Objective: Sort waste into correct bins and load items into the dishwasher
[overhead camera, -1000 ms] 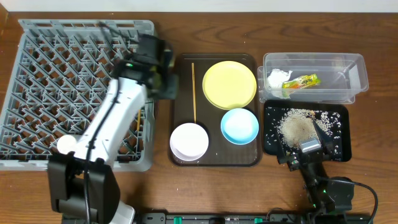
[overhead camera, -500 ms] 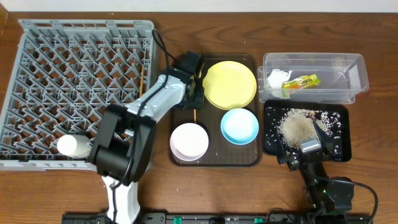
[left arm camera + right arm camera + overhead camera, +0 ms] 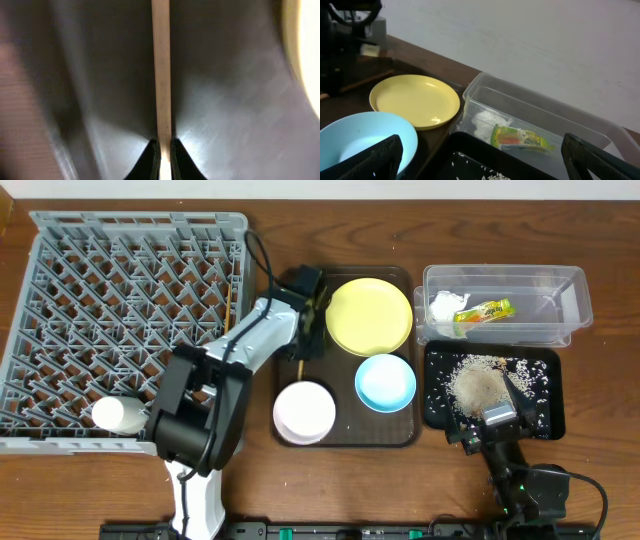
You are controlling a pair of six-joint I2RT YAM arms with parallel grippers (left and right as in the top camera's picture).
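Overhead stares straight down at the table [image 3: 600, 220]. Left wrist is in tight, just ahead of the left gripper [image 3: 163, 150]; right wrist peers low and forward, sharing the yellow plate [image 3: 415, 102] with overhead.

No text, label or number is legible. The snack wrapper [image 3: 522, 140] ahead of my right gripper [image 3: 481, 155] carries printing, too small to read.

Dark-brown serving tray [image 3: 345, 430] on wooden table [image 3: 330, 225]
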